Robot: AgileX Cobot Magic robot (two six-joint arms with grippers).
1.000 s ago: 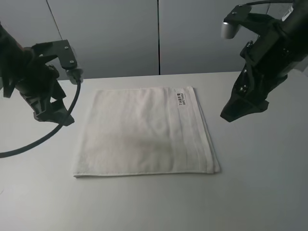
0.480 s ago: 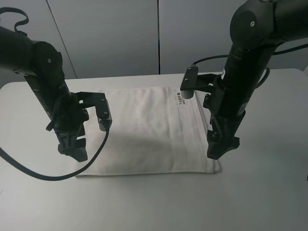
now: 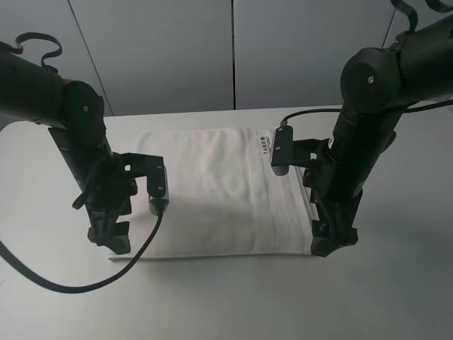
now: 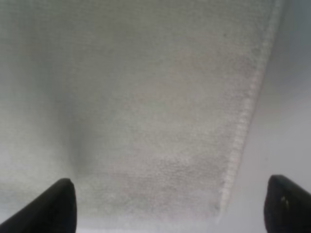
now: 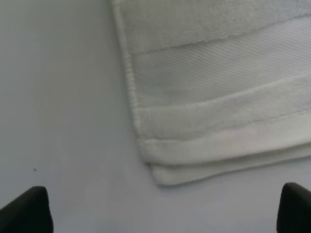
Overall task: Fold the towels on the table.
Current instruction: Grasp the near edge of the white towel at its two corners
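Right now, white towel (image 3: pixel 212 191) lies flat mid-worktop (image 3: pixel 396 297), roughly square. Woven band runs along its right edge, small dark-printed label (image 3: pixel 266 146) near far right corner. Left tool (image 3: pixel 112 239) points down at towel's near left corner, jaws spread wide, gripping nothing. Right tool (image 3: pixel 333 241) points down at near right corner, jaws likewise wide, empty. Right wrist view shows that corner as stacked, layered edges. Cannot tell whether either tool's tips touch cloth or worktop. Grey panelled wall (image 3: pixel 163 49) behind.
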